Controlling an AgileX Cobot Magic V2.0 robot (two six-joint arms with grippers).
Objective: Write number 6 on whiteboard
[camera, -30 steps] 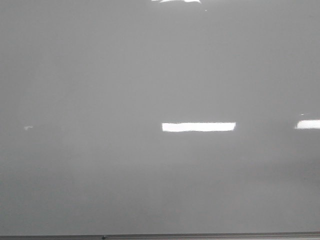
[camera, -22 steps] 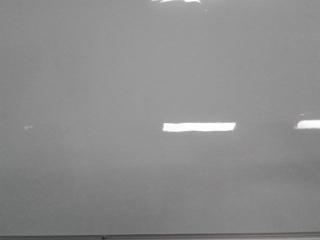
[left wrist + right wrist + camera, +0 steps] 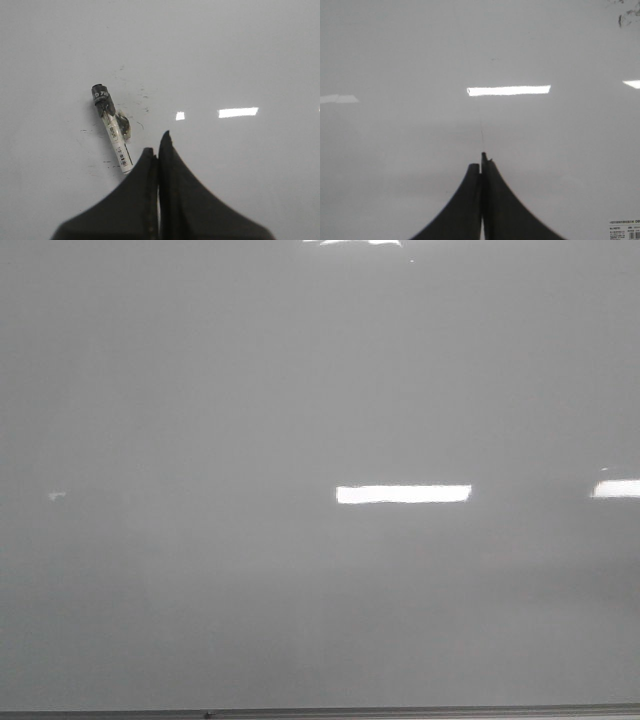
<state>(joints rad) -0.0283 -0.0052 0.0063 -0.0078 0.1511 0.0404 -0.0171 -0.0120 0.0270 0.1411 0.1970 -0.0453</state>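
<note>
Left wrist view: the left claw (image 3: 158,145) is nearest, its two dark fingers pressed together with nothing between them.
Marker: a white marker (image 3: 112,128) with a dark cap lies flat on the whiteboard (image 3: 240,55), just beside the left claw's tips and pointing away from them at a slant.
Smudges: small dark ink marks (image 3: 142,95) dot the board around and past the marker.
Right wrist view: the right claw (image 3: 482,161) has its fingers closed tight too, holding nothing.
Thin line: a faint thin stroke (image 3: 481,127) runs on the board straight out from the right claw's tips.
Number 6: I cannot tell if that stroke is part of it.
Front view: only the grey board (image 3: 200,390) with bright light patches (image 3: 403,494) and a dark frame edge (image 3: 400,711); no claw shows.
</note>
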